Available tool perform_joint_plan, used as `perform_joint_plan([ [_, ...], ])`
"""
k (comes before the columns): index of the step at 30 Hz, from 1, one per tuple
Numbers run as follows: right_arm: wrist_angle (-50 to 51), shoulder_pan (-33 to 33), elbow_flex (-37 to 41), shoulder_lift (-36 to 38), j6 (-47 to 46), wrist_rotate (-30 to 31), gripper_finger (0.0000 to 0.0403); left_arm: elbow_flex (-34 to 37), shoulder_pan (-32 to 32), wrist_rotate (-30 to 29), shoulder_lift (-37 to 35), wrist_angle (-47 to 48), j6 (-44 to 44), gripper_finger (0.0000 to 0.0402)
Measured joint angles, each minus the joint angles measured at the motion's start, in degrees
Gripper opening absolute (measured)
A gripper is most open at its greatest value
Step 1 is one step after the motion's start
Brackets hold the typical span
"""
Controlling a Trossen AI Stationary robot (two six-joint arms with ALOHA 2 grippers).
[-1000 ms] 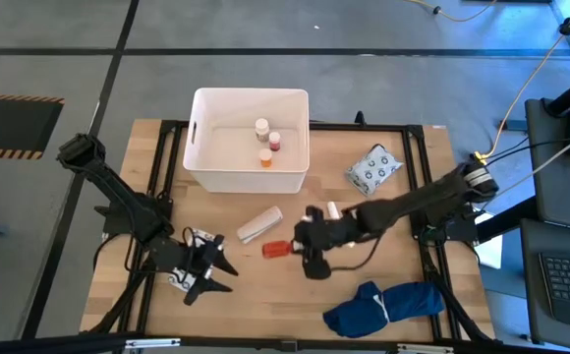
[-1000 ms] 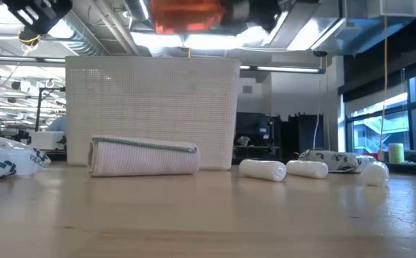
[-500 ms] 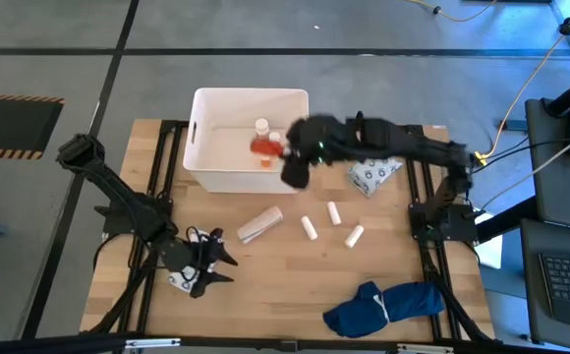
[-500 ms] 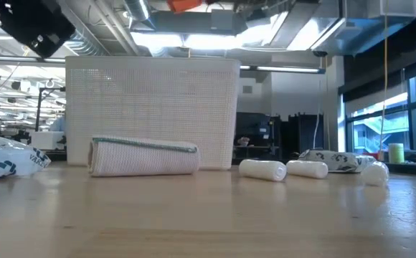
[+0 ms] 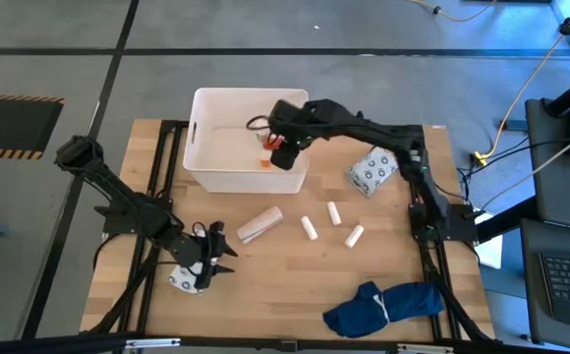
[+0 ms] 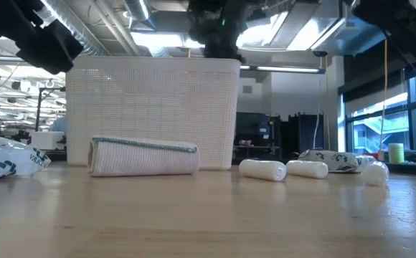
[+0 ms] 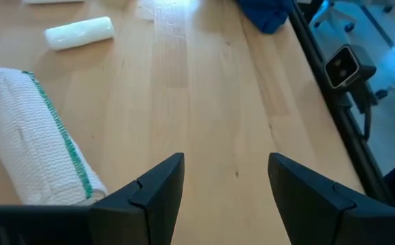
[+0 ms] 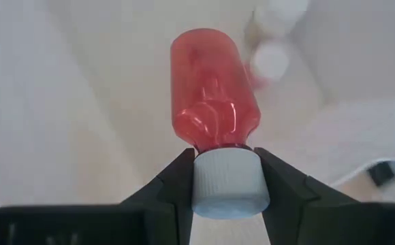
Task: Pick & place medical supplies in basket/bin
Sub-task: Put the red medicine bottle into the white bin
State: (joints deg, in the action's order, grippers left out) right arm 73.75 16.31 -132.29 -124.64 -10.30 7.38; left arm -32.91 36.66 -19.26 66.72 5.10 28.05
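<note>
Wood table (image 5: 265, 265): R pincer (image 8: 226, 178) clamps red bottle (image 8: 213, 88) by white cap over white tub (image 5: 201, 167); L pincer (image 7: 226, 178) open, empty.

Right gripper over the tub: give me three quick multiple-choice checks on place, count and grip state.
1. Where is the right gripper?
A. Over the white tub
B. Over the blue cloth
C. Beside the bandage roll

2. How many small white cylinders lie loose on the table?
A. One
B. Three
C. Five

3. What is the right gripper doing?
A. Open, empty
B. Shut on a packet
C. Shut on the red bottle

Answers:
1. A, the high view shows it above the tub's inside.
2. B, three lie between the bandage roll and the blue cloth.
3. C, its wrist view shows both fingers clamping the bottle's white cap.
</note>
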Motion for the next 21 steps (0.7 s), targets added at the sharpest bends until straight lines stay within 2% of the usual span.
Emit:
perform_joint_plan([
  [5, 1.96, 0.10, 0.03, -2.51, 0.36, 0.03, 0.0124, 0.02, -0.86, 1.28, -0.52, 0.10, -4.33, 0.0207],
  [9, 2.04, 0.07, 0.02, -3.10, 0.35, 0.02, 0.0124, 0.02, -1.37, -0.84, -1.70, 1.20, -7.71, 0.0207],
  [15, 3.65, 0.05, -0.04, -3.10, 3.62, 0.06, 0.0124, 0.06, -3.73, -3.73, -2.40, 0.30, -6.08, 0.0207],
  [21, 4.11, 0.05, -0.04, -3.10, 7.49, 0.08, 0.0125, -1.50, -6.84, -4.23, -2.88, -3.41, -3.61, 0.0207],
])
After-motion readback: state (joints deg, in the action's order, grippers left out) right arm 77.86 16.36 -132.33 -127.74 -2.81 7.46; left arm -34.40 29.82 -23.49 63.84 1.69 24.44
